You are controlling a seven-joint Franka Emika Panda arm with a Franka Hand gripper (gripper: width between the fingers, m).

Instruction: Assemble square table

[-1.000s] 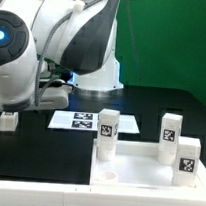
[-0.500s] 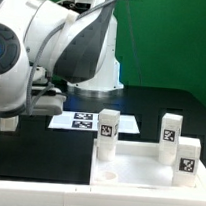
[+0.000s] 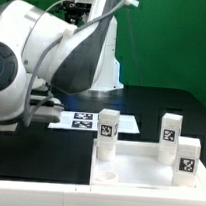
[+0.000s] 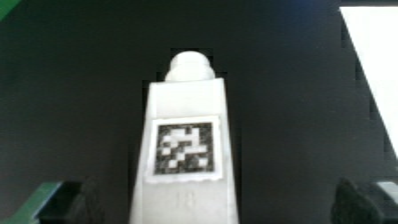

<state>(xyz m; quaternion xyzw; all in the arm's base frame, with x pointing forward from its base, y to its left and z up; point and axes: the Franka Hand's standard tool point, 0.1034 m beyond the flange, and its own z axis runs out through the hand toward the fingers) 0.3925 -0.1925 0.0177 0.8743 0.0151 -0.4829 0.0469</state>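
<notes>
Arm lower over table edge, open gripper (image 4: 205,200) astride tagged leg (image 4: 185,140), untouched.

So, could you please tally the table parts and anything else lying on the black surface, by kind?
Upright tagged legs on the panel: 3
Leg lying under the gripper: 1
Square panel: 1
Marker board: 1
Total: 6

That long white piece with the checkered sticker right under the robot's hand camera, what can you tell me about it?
It is a long white plastic table leg, lying flat on the black table surface. One end narrows to a rounded peg, and a square black-and-white tag sits on its upper face near that end. It lies lengthwise between the two dark fingertips of the hand, which are spread wide and do not touch it. Nothing else touches it.
</notes>
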